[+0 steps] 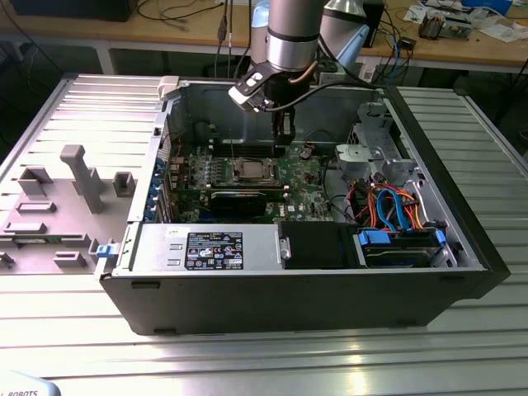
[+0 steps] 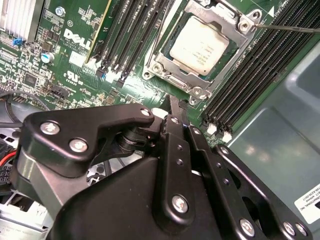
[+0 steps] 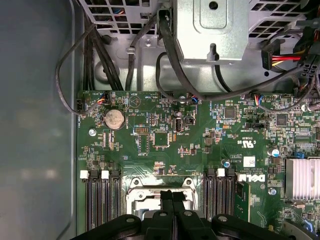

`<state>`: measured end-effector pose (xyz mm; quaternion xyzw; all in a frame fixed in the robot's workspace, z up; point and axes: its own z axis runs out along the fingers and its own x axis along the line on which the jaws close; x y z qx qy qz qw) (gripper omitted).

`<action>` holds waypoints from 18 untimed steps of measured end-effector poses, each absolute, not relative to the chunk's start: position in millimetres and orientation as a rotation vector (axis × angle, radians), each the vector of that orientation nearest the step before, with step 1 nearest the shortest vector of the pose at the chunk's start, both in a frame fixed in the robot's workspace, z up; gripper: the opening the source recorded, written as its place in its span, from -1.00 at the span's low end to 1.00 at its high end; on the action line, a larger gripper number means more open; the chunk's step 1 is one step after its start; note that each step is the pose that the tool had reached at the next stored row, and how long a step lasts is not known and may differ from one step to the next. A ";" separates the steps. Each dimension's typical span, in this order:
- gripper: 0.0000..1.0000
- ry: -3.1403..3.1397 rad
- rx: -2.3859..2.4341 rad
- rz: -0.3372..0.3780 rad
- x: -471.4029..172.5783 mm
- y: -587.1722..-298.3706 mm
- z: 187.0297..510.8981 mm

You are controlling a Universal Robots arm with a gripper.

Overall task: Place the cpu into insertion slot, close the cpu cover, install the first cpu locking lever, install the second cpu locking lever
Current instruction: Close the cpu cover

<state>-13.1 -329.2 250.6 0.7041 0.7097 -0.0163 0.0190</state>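
In the exterior view an open black metal computer case (image 1: 462,272) lies on a ribbed grey metal table (image 1: 264,355). It holds a green circuit board (image 1: 305,177), a bundle of blue and orange cables (image 1: 394,210) in the corner at the exterior view's right, and a silver box along its near wall that carries a black-and-white printed sticker (image 1: 214,250). The cpu (image 1: 250,171), a small flat square chip with a silvery-grey top, sits near the board's middle. The black gripper (image 1: 284,147) hangs above the board, just to the exterior view's right of the chip. In the second wrist view the cpu (image 2: 200,47) lies in the silvery insertion slot (image 2: 196,92) with the thin silvery cpu cover (image 2: 170,65) down around it, between rows of long black memory slots (image 2: 250,75); a white printed logo (image 2: 77,39) marks the board. The gripper (image 2: 179,106) has its fingers pressed together, with nothing between them. In the first wrist view the closed gripper (image 3: 172,194) hangs over the cpu cover (image 3: 160,183); a round silver coin cell (image 3: 114,119) sits near one board corner and a ribbed silver heat sink (image 3: 301,177) at the board's edge.
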 end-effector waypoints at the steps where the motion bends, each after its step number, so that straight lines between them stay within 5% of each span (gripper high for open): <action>1: -0.79 2.203 2.186 -0.051 -13.1 -329.2 250.6; 18: -0.79 2.204 2.185 -0.051 -28.9 -329.2 248.7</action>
